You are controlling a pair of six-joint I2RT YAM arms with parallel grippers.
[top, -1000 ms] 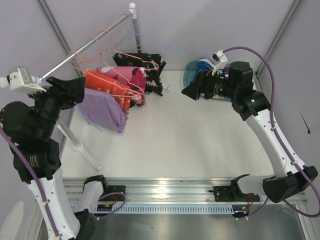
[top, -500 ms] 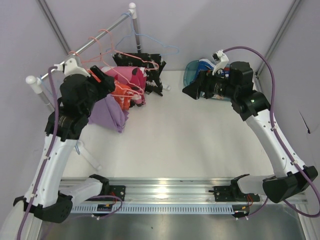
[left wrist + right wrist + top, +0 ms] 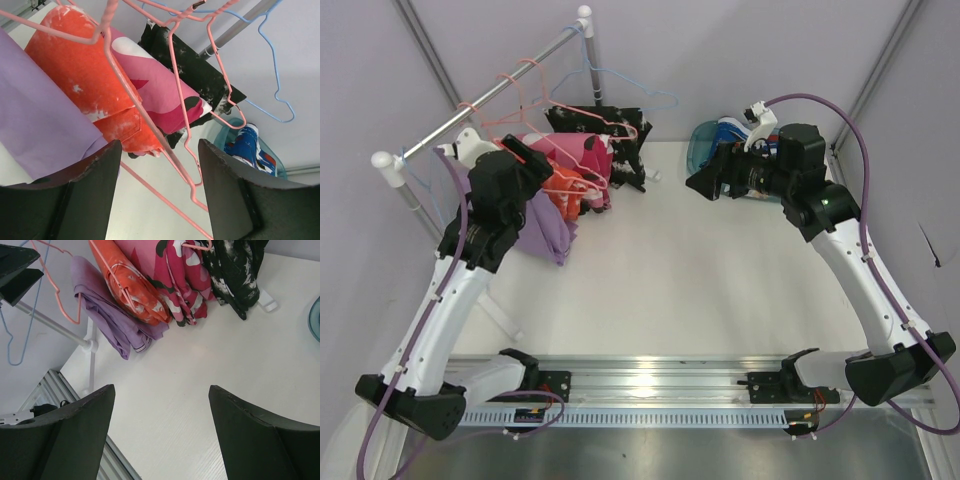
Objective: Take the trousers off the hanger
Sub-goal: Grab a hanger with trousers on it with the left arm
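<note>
Upper left of the overhead view: the left gripper (image 3: 530,165) hovers with jaws parted and nothing clamped, close among the pink wire hangers (image 3: 150,125) on the metal rail (image 3: 490,100). Beside it, running rightward, hang the plain lavender cloth trousers (image 3: 542,225), the orange pair (image 3: 563,197), the pink-magenta patterned pair (image 3: 588,160) and the black white-speckled pair (image 3: 623,135), all folded over their hangers. A bare blue wire hanger (image 3: 640,97) dangles at the rail's far end. Upper right, the blue-white-red patterned pair (image 3: 247,147) lies in a translucent teal tub (image 3: 700,145) on the white bench (image 3: 700,270), off any hanger. The right gripper (image 3: 705,180) hangs wide open and empty just in front of the tub. By the look of it, one pair is done and four are left, and the orange or lavender pair seems next.
</note>
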